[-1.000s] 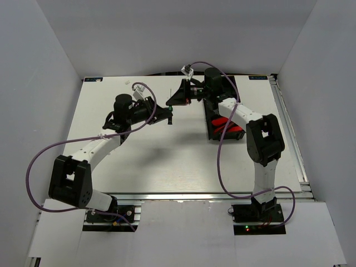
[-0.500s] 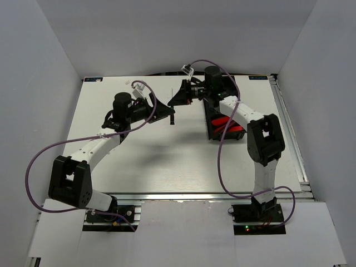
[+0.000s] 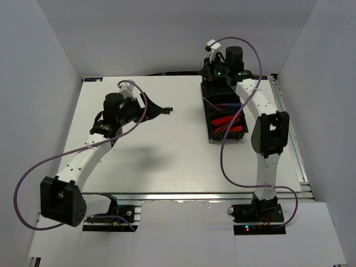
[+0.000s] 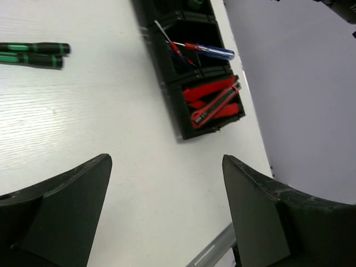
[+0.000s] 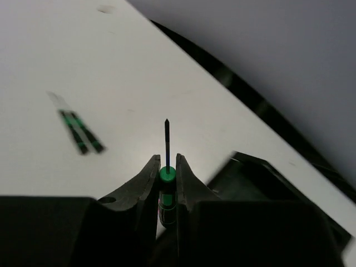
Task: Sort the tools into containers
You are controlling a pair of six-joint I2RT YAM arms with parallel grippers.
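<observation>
The black three-compartment tray (image 3: 208,120) lies at the right. Red-and-black knives (image 3: 227,123) fill its near compartment, and a blue-handled and a red-handled screwdriver (image 3: 221,104) lie in the middle one. My right gripper (image 3: 213,72) hovers over the tray's far end, shut on a thin black-and-green precision screwdriver (image 5: 167,177) whose tip points away from the jaws. My left gripper (image 3: 165,109) is open and holds nothing, above the table left of the tray. In the left wrist view, two more black-and-green screwdrivers (image 4: 34,54) lie side by side on the table.
Grey walls close in the white table (image 3: 156,150) on three sides. A metal rail (image 3: 289,133) runs along the right edge. Purple cables (image 3: 33,172) loop off both arms. The right wrist view shows the tray's corner (image 5: 261,167) just right of the jaws.
The left gripper opened, let go of the black-and-green screwdriver and drew back left. The right gripper kept hold of it and swung it right, over the tray's far end.
</observation>
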